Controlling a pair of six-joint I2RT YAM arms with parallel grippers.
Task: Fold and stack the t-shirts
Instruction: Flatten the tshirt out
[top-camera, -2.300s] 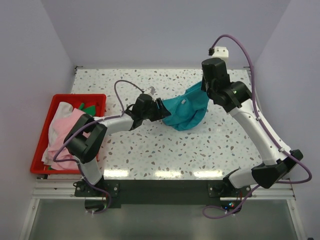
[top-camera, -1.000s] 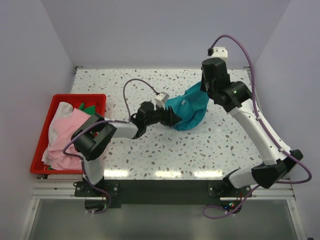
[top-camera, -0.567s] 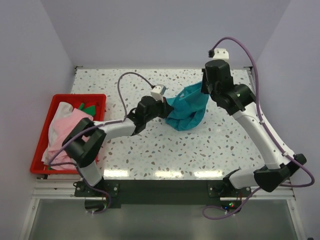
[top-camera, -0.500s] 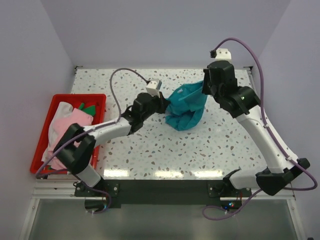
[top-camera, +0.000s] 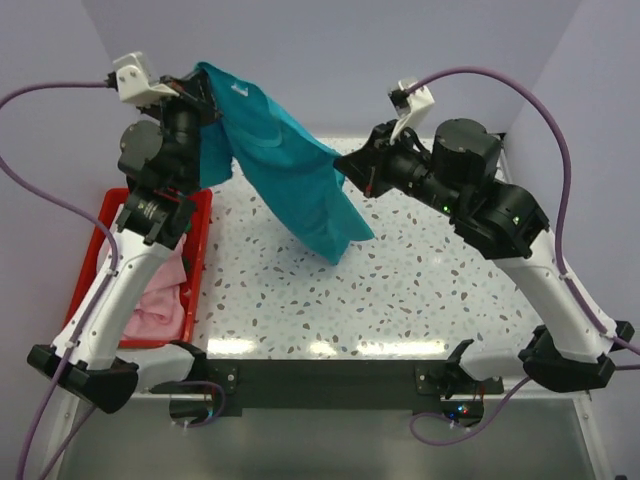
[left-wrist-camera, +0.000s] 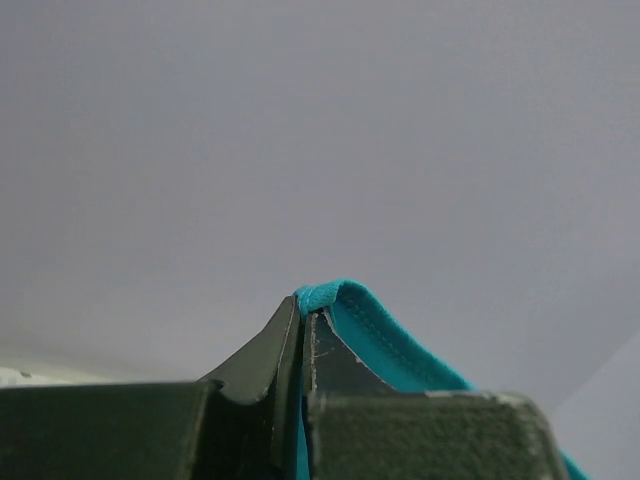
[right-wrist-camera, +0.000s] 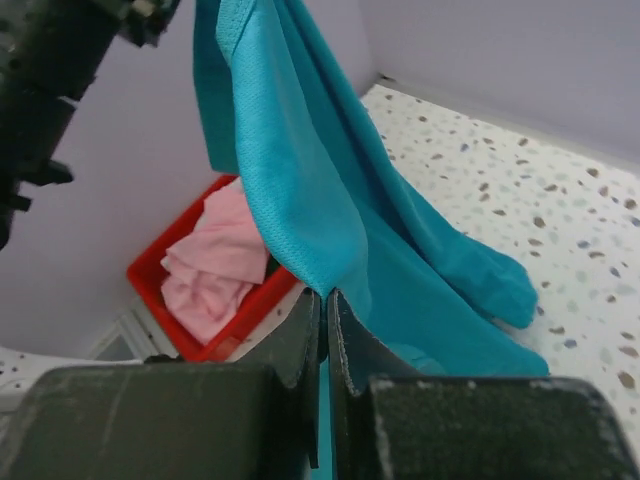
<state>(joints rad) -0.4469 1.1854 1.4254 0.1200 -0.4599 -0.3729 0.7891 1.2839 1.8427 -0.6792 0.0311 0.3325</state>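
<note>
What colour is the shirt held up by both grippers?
The shirt is teal; the top external view shows it best.

Left arm upright, high over left edge; left gripper (top-camera: 192, 88) pinched on teal t-shirt (top-camera: 290, 170). Right arm elevated near far edge; right gripper (top-camera: 352, 168) clamped on same shirt.

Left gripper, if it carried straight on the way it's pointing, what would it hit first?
The left gripper pinches the teal t-shirt at its tips. Beyond that, the left wrist view shows only bare wall; how far off I can't tell.
</note>
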